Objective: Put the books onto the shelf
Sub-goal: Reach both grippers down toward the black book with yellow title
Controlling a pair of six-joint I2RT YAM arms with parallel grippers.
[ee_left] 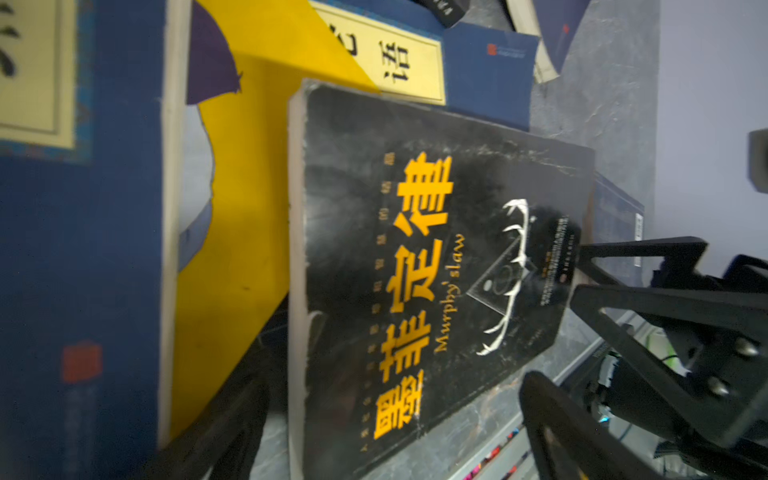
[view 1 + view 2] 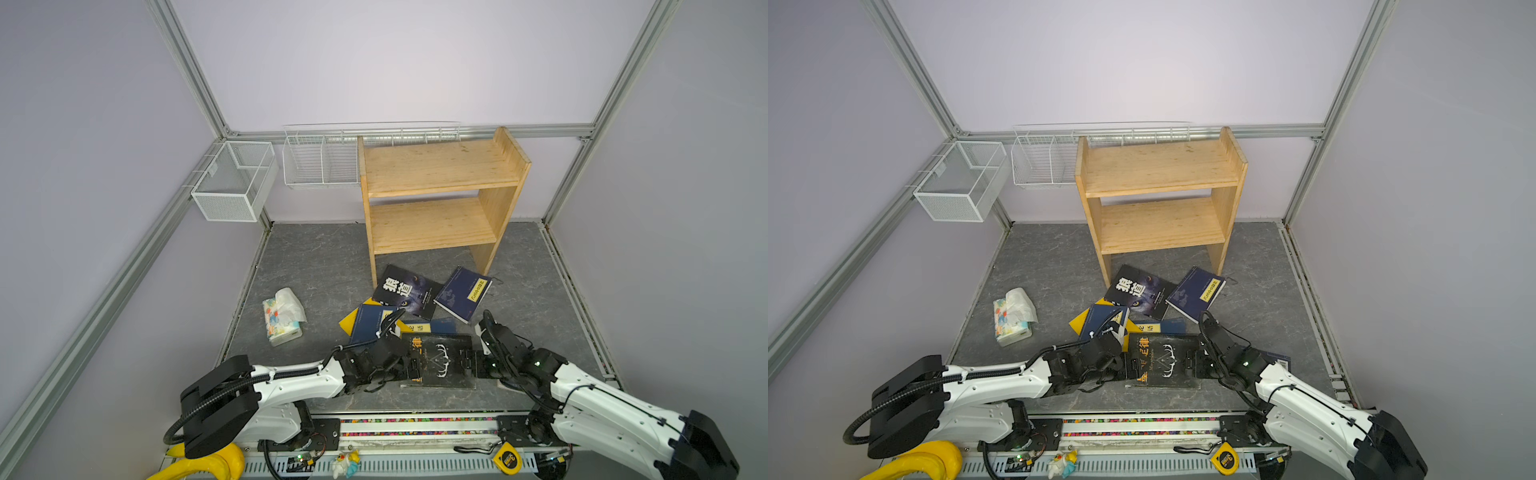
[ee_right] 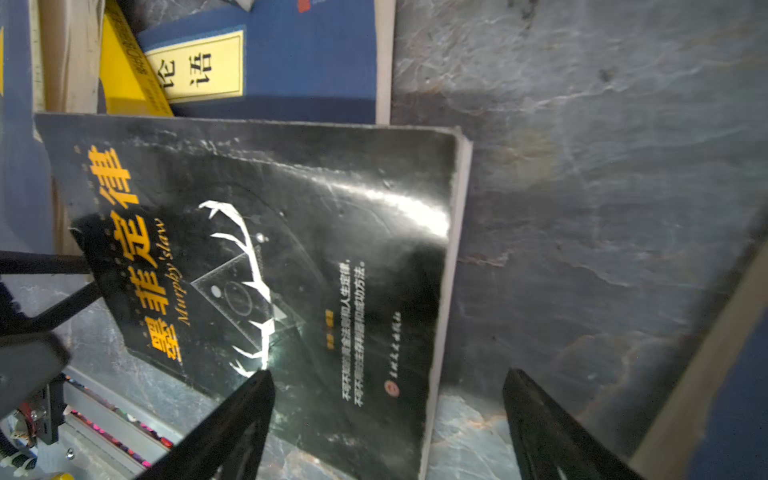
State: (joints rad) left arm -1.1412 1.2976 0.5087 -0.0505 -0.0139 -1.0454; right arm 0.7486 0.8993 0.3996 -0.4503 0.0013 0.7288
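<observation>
Grip matters; left end effector [image 2: 413, 366] and right end effector [image 2: 471, 362], both released, flank the black book [image 2: 442, 357]; each should pinch its edge squarely before lifting toward the shelf [image 2: 436, 166].

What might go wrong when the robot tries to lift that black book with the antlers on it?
The black book lies flat, and the left hand and right hand are open at its two ends, so a pinch on just the edges might slip or bend it. Its far edge overlaps the yellow book and a navy book, which might get dragged along.
</observation>
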